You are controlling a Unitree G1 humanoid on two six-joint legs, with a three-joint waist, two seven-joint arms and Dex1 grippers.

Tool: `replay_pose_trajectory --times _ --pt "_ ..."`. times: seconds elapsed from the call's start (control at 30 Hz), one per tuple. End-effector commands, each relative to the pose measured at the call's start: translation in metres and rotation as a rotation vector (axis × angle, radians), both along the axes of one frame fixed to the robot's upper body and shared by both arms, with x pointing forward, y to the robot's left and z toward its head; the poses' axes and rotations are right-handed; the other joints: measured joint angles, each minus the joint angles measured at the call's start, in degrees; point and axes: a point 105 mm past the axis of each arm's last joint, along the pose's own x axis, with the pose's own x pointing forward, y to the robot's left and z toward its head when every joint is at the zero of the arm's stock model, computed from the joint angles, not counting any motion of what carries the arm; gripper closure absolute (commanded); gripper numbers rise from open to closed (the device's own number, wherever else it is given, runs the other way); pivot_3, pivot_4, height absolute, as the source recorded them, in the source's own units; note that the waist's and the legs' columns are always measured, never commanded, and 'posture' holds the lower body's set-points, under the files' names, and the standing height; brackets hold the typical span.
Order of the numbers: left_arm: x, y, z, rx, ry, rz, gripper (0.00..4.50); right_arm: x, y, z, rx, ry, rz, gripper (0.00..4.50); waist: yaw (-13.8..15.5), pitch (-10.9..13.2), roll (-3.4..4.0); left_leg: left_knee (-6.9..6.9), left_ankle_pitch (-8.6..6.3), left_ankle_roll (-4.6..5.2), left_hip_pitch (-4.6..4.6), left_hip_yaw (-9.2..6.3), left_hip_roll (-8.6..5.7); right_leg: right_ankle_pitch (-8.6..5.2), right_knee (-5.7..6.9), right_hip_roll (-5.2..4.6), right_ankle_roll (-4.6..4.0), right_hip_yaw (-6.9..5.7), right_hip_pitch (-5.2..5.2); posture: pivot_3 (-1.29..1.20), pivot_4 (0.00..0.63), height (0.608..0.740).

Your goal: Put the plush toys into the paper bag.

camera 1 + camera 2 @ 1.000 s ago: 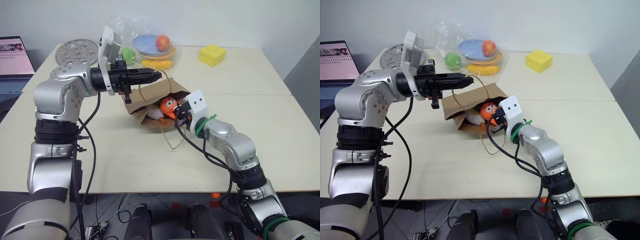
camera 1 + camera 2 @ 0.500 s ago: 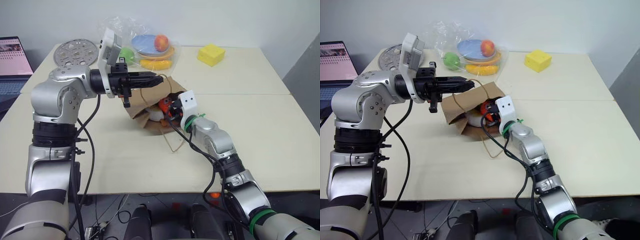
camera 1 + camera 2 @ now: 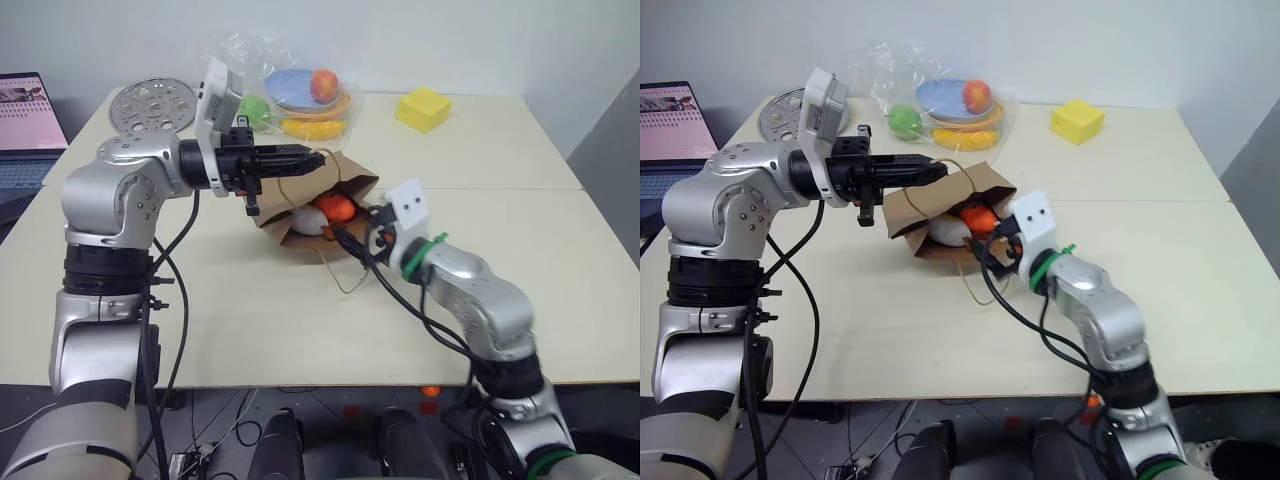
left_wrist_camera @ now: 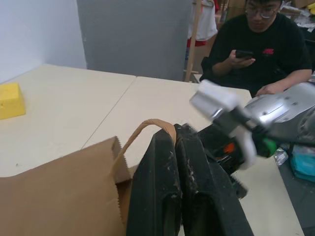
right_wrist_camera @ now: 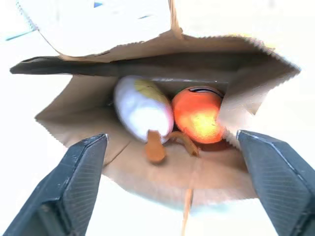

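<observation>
Plush toys, the carrot [image 5: 198,114] and egg figure [image 5: 142,107], lie side by side inside the paper bag [image 3: 345,180] on the table [image 3: 520,230]. My left gripper [image 3: 318,155] pinches the bag's twine handle [image 4: 142,132], holding the mouth up; my right gripper [image 5: 172,182] sits at the mouth, fingers spread and empty. I judge loading finished, so next I'd clear the right arm without snagging the bag.

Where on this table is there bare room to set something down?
Bare tabletop lies right of the paper bag, running toward the yellow foam cube, and along the near edge in front of the bag. It is crowded behind the bag, around the clear plastic bag of toy fruit, and at the bag's mouth, by the right tool.
</observation>
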Motion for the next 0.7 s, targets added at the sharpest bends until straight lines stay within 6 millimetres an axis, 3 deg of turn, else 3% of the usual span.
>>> replay_pose_trajectory --times 0.03,0.23,0.4,0.5,0.7 --pt "-0.005 0.002 0.009 -0.004 -0.053 -0.003 4.5 -0.011 -0.007 -0.008 -0.015 0.044 -0.004 0.03 0.0 0.0 0.0 0.01 0.0 0.0 0.0 0.0 0.0 0.0 0.0 0.0 0.0 0.0 0.0 0.0 0.15 0.74" --pt "-0.004 0.001 0.008 -0.007 -0.051 -0.002 4.5 -0.003 0.003 -0.042 0.019 0.204 -0.047 0.03 -0.3 0.0 0.0 0.03 0.0 0.0 0.02 0.03 0.01 0.0 0.02 0.0 0.0 0.03 -0.01 0.0 0.15 0.74" --pt "-0.004 0.001 0.009 -0.006 -0.055 0.003 4.5 0.002 0.012 -0.047 0.011 0.21 -0.034 0.03 0.0 0.0 0.0 0.03 0.0 0.0 0.0 0.03 0.0 0.0 -0.02 0.0 0.0 0.03 -0.01 0.0 0.15 0.74" --pt "-0.005 0.003 0.008 -0.005 -0.051 0.013 4.5 0.001 0.009 -0.054 -0.031 0.21 -0.029 0.58 0.0 0.0 0.0 0.02 0.0 0.0 0.0 0.01 0.0 0.0 -0.01 0.0 0.0 0.01 -0.01 0.0 0.15 0.74" --pt "-0.006 0.006 0.008 -0.006 -0.051 0.028 4.5 -0.009 0.009 -0.054 -0.016 0.218 0.014 2.69 0.0 0.0 0.0 0.02 0.0 0.0 0.0 0.01 0.0 0.0 -0.01 0.0 0.0 0.01 -0.01 0.0 0.15 0.74"
